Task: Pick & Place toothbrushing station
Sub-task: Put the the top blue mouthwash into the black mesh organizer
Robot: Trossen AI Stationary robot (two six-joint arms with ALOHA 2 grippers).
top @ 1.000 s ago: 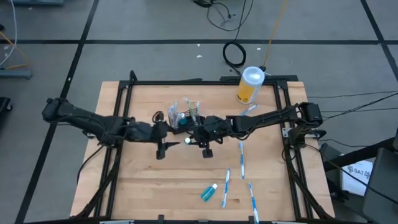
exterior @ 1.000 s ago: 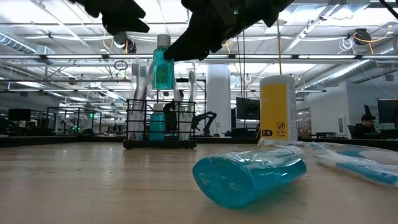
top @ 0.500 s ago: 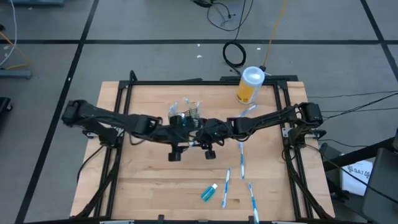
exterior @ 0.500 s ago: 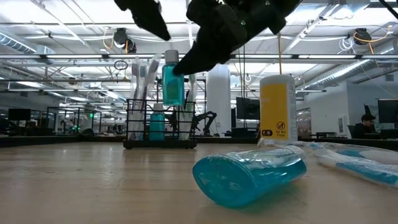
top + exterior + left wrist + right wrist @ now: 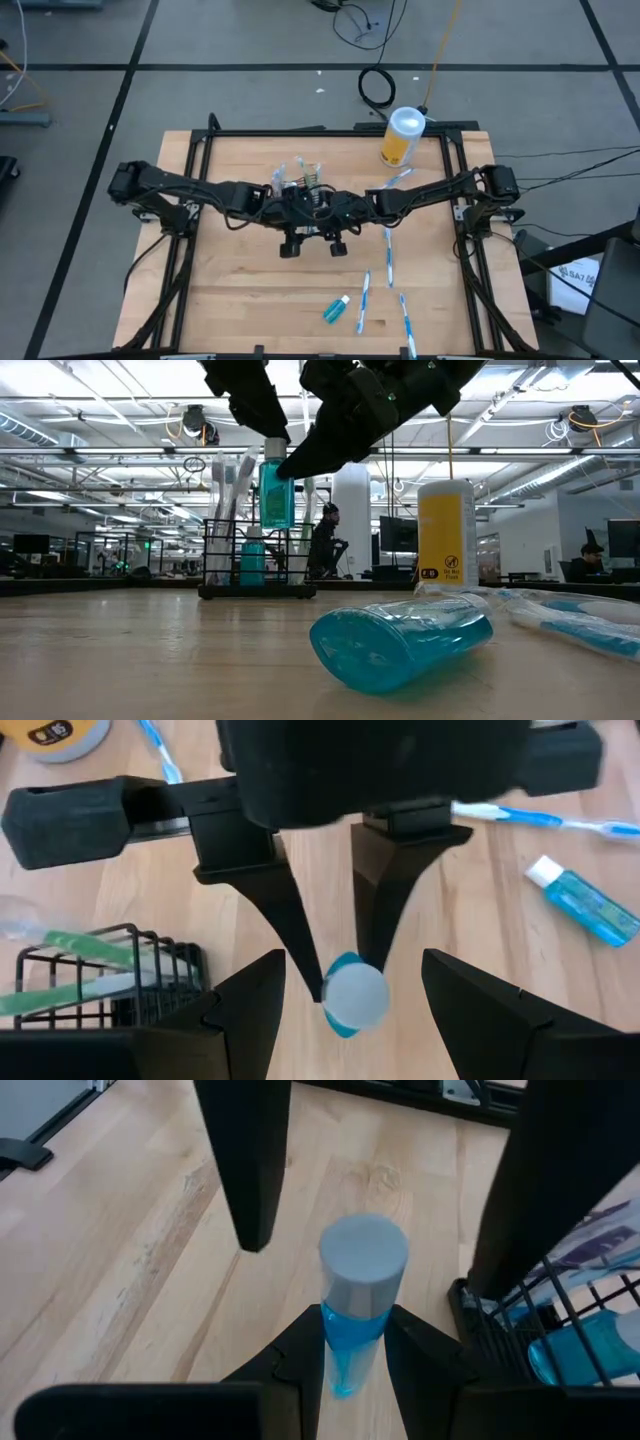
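Note:
A small teal mouthwash bottle (image 5: 276,492) with a white cap (image 5: 363,1263) hangs upright above the table, just in front of the black wire caddy (image 5: 258,555). My right gripper (image 5: 352,1348) is shut on it. My left gripper (image 5: 352,968) is open and comes down from above; its fingers (image 5: 245,1005) stand on either side of the cap without touching it. The caddy (image 5: 298,184) stands on the table at centre far, with toothbrushes and a teal bottle upright inside. My right gripper pinches the bottle's body (image 5: 345,1342) just under the cap between its two fingers (image 5: 300,1355). The fingers slant down from the table's right side. The bottle hangs upright, cap up, lifted clear of the table.
A second teal bottle (image 5: 336,310) lies on the table near the front edge. Several toothbrushes (image 5: 388,250) lie loose on the right half. A yellow canister (image 5: 402,137) with a white lid stands at the far right. The left half of the table is bare wood.
My left gripper has swung toward the table's right, to the bottle in my right gripper, and has tipped further down. Its open fingers now stand around the bottle's cap. The bottle stays upright and clear of the table.

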